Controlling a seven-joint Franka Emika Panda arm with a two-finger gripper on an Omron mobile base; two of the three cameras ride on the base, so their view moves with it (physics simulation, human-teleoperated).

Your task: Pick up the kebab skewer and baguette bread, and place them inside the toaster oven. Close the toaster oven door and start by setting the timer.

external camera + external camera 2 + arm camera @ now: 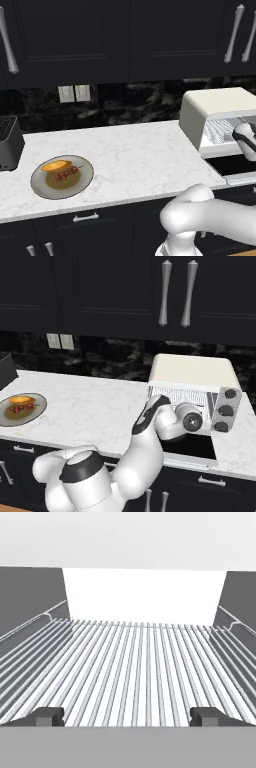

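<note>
A: Any writing to read?
B: None legible. The gripper (127,716) is spread wide, pinching nothing, at the mouth of the toaster oven (192,373), above its wire rack (135,667) of thin parallel bars.
A: The food?
B: Kebab skewer (67,173) and baguette bread (56,165) lie on a round plate (37,185) at nine o'clock, with open marble counter (140,155) between them and the oven. The toaster oven door (192,448) hangs open.

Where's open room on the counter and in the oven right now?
Bare counter runs between the plate and the toaster oven. The wire rack holds nothing; the open gripper points in. The plate is partly bare around the baguette and skewer.
</note>
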